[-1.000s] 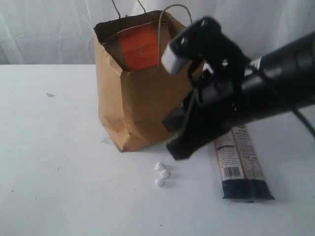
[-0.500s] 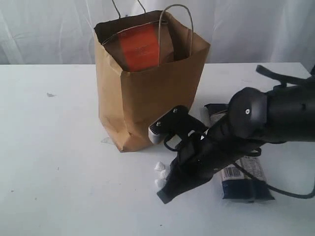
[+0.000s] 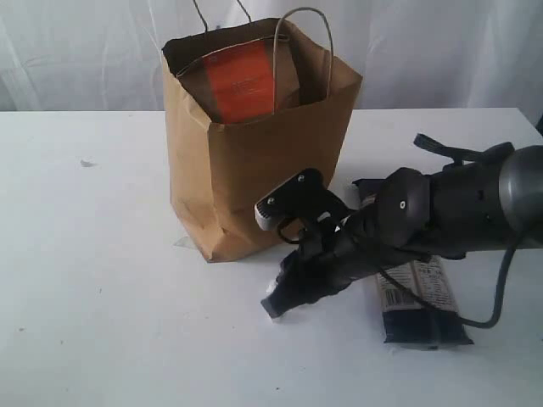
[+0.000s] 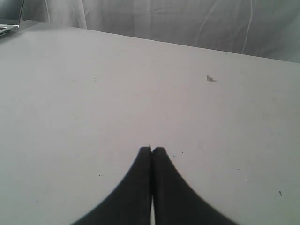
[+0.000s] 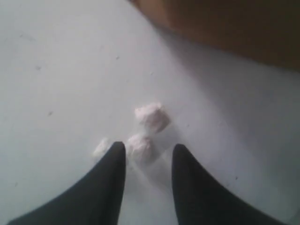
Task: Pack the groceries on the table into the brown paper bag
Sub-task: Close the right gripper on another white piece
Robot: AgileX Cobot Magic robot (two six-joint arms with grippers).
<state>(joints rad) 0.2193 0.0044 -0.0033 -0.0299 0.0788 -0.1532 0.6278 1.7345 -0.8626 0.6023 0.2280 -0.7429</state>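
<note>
While my right claw (image 3: 273, 305) gapes at crumbs (image 5: 151, 117), the pasta packet (image 3: 416, 297) lies rightward, lengthwise toward the tabletop's (image 3: 102, 254) front edge

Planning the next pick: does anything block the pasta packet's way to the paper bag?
The right arm itself lies across the pasta packet, between it and the brown paper bag; nothing else visible does.

This looks like a robotics lab or test cell rather than a home. A bare white bench (image 3: 85, 280) stands in front of pale drapes (image 3: 76, 51) hung as a plain backdrop, and a black robot arm (image 3: 458, 208) reaches across it. A brown paper bag (image 3: 246, 178) sits there like a staged prop (the left wrist view catches what may be a laptop's corner (image 4: 9, 23)).
</note>
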